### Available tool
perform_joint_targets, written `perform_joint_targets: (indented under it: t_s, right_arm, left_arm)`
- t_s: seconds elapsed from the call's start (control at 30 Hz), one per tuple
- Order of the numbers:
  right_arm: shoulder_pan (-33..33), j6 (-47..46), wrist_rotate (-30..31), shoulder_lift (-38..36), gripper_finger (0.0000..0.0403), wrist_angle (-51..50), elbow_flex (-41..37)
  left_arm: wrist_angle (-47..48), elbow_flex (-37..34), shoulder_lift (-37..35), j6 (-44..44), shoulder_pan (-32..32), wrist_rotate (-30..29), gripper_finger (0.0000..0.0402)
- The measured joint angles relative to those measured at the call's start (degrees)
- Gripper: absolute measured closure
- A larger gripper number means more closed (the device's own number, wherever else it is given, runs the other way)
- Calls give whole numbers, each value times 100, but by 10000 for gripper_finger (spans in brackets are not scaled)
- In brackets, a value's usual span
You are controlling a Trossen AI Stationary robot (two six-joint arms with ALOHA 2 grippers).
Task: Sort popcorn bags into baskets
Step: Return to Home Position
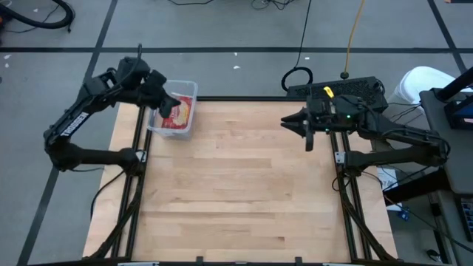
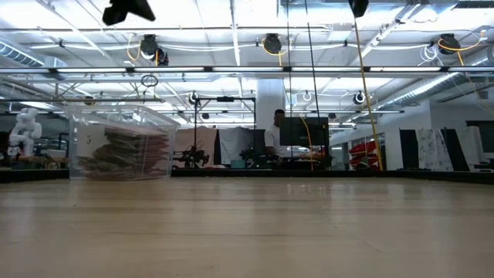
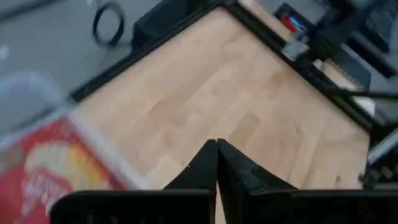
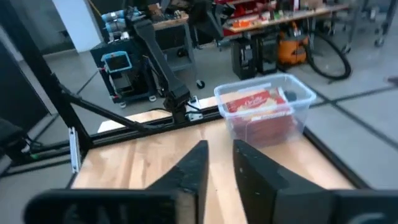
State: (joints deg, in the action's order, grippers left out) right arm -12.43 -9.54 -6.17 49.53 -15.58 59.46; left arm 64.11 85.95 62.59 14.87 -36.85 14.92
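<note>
Farther from us, the left gripper (image 3: 216, 144) has its fingers pressed tip to tip, gripping nothing. Seen from above, it hangs over the basket (image 1: 191, 89) at the 11 o'clock corner of the table (image 1: 244, 207). We see the red popcorn bags (image 1: 179, 118) stacked inside that clear basket. The right gripper (image 4: 219, 146) hovers near 2 o'clock, fingers narrowly parted, holding nothing.

Support: light wooden table (image 1: 244, 185), edged by black frame rails (image 1: 347, 222) | Surface: pale planks, joined side by side | Resting directly: one clear plastic basket (image 1: 189, 86), placed at the far-left corner
</note>
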Motion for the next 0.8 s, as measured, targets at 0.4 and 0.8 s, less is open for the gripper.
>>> perform_joint_targets:
  t_s: [0.4, 0.8]
  right_arm:
    - [2, 637, 7, -524, 399, -658, 0]
    - [15, 1372, 11, -677, 402, -791, -104]
  left_arm:
    - [-973, -385, -6, -231, 2295, -1904, 395]
    - [-2219, -1383, -282, -197, 3314, -2210, 396]
